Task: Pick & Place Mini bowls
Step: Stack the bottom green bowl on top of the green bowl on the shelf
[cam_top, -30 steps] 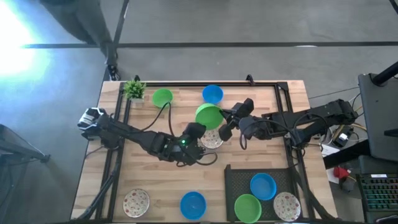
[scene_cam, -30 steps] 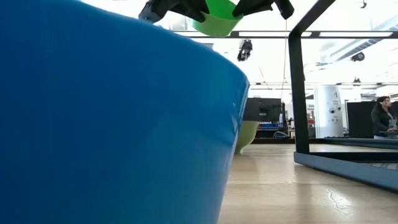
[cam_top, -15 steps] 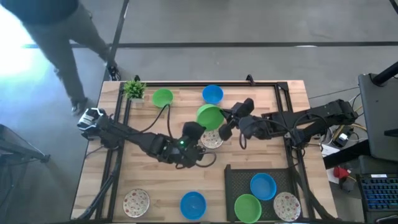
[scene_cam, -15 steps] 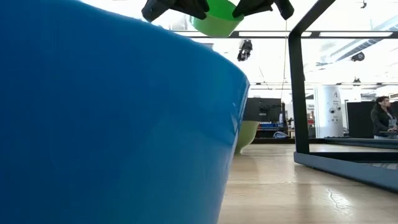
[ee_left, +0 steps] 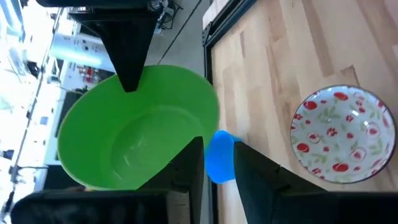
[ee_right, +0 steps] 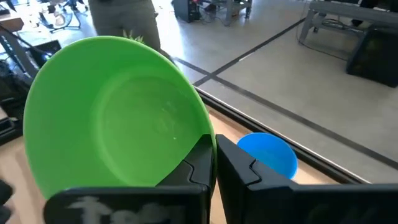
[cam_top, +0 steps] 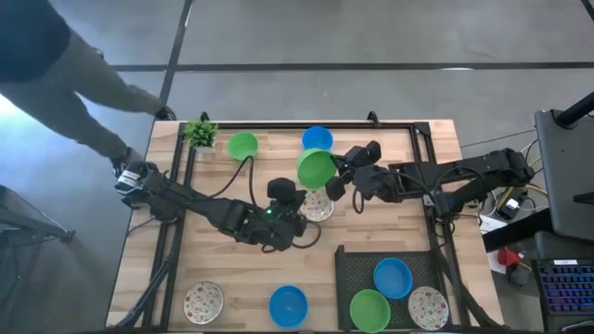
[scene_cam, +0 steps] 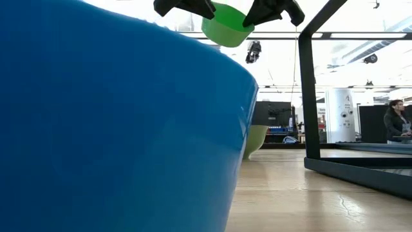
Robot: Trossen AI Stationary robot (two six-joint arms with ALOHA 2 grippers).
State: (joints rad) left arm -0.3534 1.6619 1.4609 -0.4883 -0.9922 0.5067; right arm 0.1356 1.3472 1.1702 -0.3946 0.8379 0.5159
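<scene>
1. The right gripper [cam_top: 336,176] is clamped tight on the rim of a green bowl [cam_top: 316,169], holding it tilted in the air above the middle of the table [cam_top: 408,232].
2. In the right wrist view both dark fingers [ee_right: 200,163] pinch the bowl's edge, one inside and one outside.
3. The left gripper [cam_top: 292,197] sits just beside that bowl on its other side; in its wrist view its fingers [ee_left: 189,165] stand parted, with the bowl's rim right at them, not gripped.
4. In the low view the bowl hangs high, with a dark gripper at each side of it.
5. Straight under the two grippers a speckled bowl [cam_top: 317,208] lies on the wood, the closest thing below.
6. Just past the right fingers a blue bowl [cam_top: 317,140] rests near the table's far rail; another green one [cam_top: 242,145] sits further along that rail, next to a potted plant [cam_top: 200,134].
7. On the near side a dark tray [cam_top: 353,264] holds a blue, a green and a speckled bowl.
8. A second speckled bowl [cam_top: 203,301] and a blue one [cam_top: 288,305] sit on the near edge, well away from both grippers.
9. A person [cam_top: 56,74] stands by the far left corner, a foot near the left arm's base.
</scene>
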